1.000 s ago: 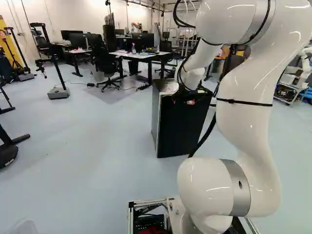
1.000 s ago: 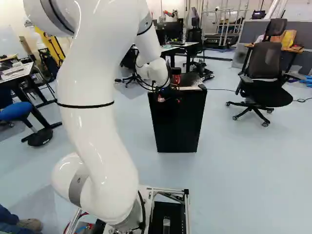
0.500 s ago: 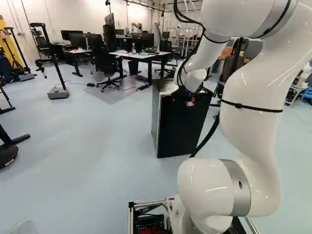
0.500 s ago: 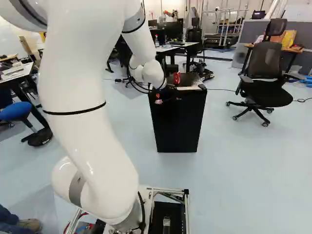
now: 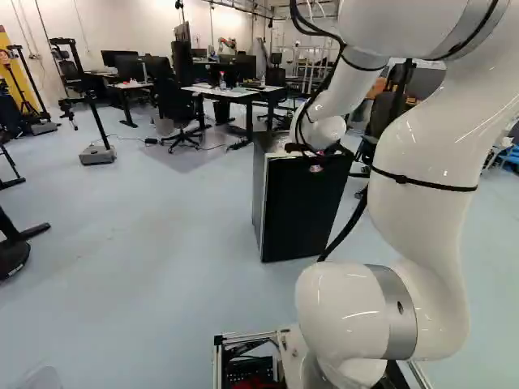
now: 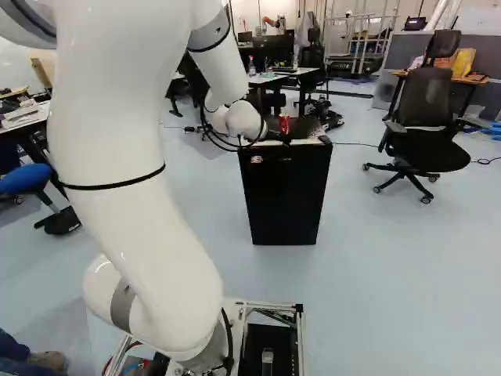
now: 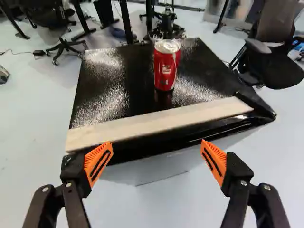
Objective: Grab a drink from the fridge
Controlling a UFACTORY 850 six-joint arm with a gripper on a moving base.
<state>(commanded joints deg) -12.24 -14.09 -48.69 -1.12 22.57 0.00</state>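
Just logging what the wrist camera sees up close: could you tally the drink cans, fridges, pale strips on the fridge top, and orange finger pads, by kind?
Red can: 1
Fridge: 1
Pale strip: 1
Orange pads: 2
Total: 5

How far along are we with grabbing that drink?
Done so far: the gripper is at the fridge, fingers open, with the red can standing ahead on the fridge's top. In hand: apparently the approach; nothing is gripped. Left: probably reach the can, close the fingers around it and lift it away.
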